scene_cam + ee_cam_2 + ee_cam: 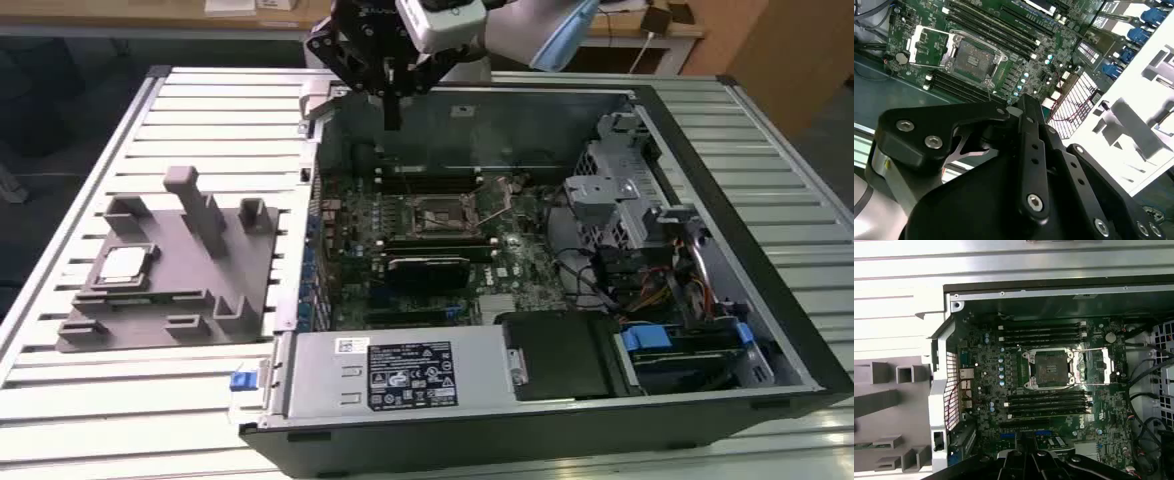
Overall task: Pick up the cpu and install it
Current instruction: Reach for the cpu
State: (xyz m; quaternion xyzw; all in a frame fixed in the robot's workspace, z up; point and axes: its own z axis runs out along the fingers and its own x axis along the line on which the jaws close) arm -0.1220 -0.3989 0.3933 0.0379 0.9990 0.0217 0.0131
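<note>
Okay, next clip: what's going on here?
A single robot arm is working over an open computer case on a slatted table. Its gripper hangs above the case's far edge, with the motherboard below it. The cpu lies on the grey fixture at the exterior view's left, well apart from the gripper and not yet picked up. The socket on the board stands open and empty.

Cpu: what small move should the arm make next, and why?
Probably shift the hand toward the exterior view's left: the cpu lies on the grey fixture there, the hand hangs over the case's edge, and the socket is empty.
</note>
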